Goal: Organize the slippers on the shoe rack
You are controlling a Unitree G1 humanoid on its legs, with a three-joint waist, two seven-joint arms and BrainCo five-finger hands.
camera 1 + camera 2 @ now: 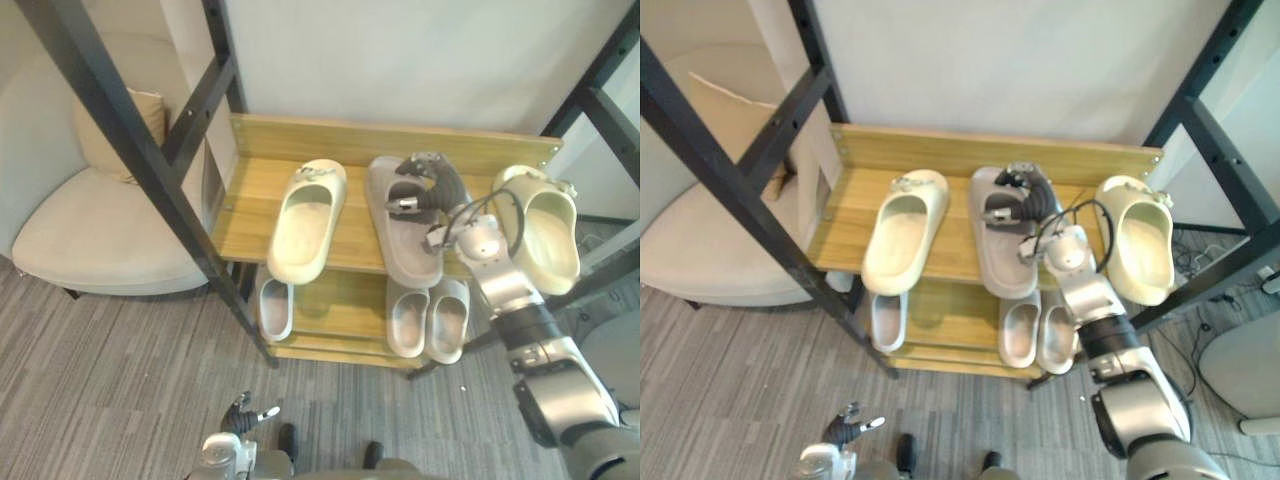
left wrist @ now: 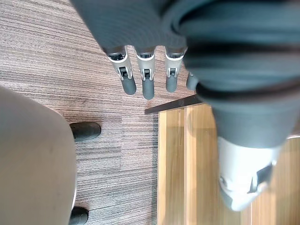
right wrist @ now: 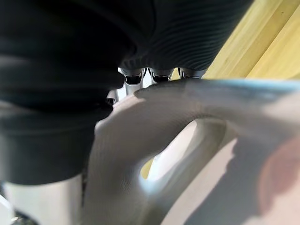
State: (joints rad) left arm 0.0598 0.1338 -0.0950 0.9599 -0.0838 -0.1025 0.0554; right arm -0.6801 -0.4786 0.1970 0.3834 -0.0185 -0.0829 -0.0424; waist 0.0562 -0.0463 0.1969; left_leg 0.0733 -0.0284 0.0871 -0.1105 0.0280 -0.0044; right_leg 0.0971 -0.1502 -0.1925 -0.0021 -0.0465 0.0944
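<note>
Wooden shoe rack (image 1: pixel 245 222) stands against a pale wall, three slippers lined up on its top shelf with toes toward the wall. At the middle of that shelf the right robot hand (image 1: pixel 428 182) is closing on the strap of a grey slipper (image 1: pixel 408 252), fingers still partly open at the band as the sole lies flat on the boards; the right wrist view shows the grey strap close against the fingers (image 3: pixel 134 78). One cream slipper (image 1: pixel 305 222) lies just left of it, apart from it, and a second cream slipper (image 1: pixel 548 232) sits at the shelf's right end, beside the robot's forearm. On the lower shelf, a pale slipper (image 1: pixel 275 308) rests at the left and a grey pair (image 1: pixel 408 318) lies side by side at the right. The left robot hand (image 1: pixel 245 415) hangs low over the grey carpet (image 1: pixel 120 380), released, its fingers (image 2: pixel 147 85) straight and holding nothing. A cream armchair (image 1: pixel 90 232) stands left of the rack, behind a black metal frame (image 1: pixel 130 142).
</note>
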